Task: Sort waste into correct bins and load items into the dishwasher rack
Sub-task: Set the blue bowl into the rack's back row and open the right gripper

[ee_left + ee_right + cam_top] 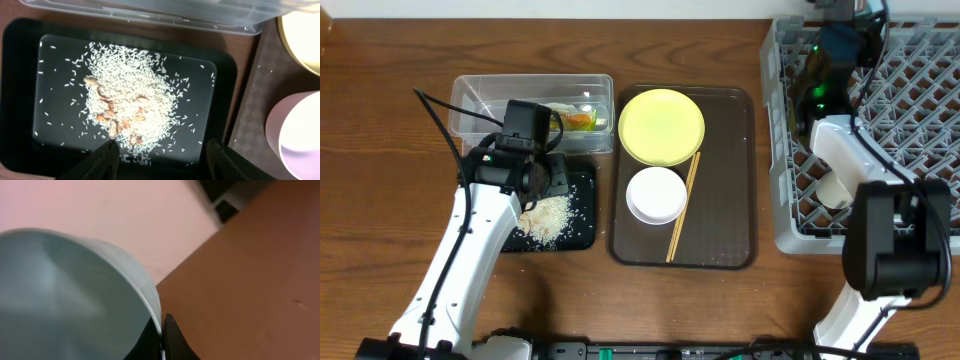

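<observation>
Rice with a few brown bits lies heaped in the black tray, under the spread, empty left gripper. On the brown serving tray sit yellow plate, white bowl and chopsticks. Over the grey rack on the wooden table, the right gripper pinches the light blue bowl by its rim.

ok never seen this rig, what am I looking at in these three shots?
Two white robot arms work at a wooden table. The overhead view shows everything: a clear tub with a wrapper inside, a black tray of rice, a brown tray carrying a yellow plate, white bowl and chopsticks, and a grey rack on the right. The left wrist camera looks down past the open left gripper at the rice. The right wrist camera shows the right gripper pinching the rim of a light blue bowl.
</observation>
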`<state>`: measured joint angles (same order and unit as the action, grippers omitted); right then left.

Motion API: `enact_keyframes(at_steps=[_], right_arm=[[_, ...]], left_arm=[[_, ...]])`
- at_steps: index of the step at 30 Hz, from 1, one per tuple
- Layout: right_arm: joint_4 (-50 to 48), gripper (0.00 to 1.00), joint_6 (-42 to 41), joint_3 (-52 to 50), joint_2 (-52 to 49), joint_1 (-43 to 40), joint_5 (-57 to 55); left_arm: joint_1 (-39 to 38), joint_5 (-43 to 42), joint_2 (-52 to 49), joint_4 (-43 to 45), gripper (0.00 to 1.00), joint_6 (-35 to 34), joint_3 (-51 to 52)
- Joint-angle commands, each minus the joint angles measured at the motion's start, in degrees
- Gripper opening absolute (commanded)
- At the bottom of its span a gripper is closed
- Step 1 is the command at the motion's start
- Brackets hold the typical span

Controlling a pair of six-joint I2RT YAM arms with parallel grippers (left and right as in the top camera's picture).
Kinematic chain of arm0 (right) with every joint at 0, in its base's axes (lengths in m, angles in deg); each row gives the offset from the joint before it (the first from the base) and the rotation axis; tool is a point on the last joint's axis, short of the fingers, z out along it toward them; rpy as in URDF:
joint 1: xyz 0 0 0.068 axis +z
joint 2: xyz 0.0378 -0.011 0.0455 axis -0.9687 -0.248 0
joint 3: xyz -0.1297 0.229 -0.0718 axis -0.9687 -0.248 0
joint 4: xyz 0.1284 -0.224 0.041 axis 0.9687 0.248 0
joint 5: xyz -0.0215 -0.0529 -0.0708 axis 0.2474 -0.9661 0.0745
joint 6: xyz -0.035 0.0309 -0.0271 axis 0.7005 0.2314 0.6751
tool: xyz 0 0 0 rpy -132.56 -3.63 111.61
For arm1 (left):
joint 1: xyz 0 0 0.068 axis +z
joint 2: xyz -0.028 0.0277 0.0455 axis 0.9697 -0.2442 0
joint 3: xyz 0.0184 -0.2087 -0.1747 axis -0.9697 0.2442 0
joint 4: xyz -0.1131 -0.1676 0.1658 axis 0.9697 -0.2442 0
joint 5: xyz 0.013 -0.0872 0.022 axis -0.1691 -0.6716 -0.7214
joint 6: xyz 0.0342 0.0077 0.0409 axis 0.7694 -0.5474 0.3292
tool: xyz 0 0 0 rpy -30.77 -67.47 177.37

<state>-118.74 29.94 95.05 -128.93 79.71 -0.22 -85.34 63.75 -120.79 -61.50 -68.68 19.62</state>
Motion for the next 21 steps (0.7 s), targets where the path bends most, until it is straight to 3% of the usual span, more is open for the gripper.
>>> enact_keyframes(at_steps=[1, 21], right_arm=[[0.0, 0.01, 1.79, 0.2, -2.69, -0.5, 3.76], [3.32, 0.01, -1.38, 0.2, -7.15, 1.68, 4.63]], left_arm=[[0.15, 0.72, -0.02, -0.37, 0.6, -0.28, 0.11], [0.15, 0.04, -0.02, -0.39, 0.59, -1.57, 0.11]])
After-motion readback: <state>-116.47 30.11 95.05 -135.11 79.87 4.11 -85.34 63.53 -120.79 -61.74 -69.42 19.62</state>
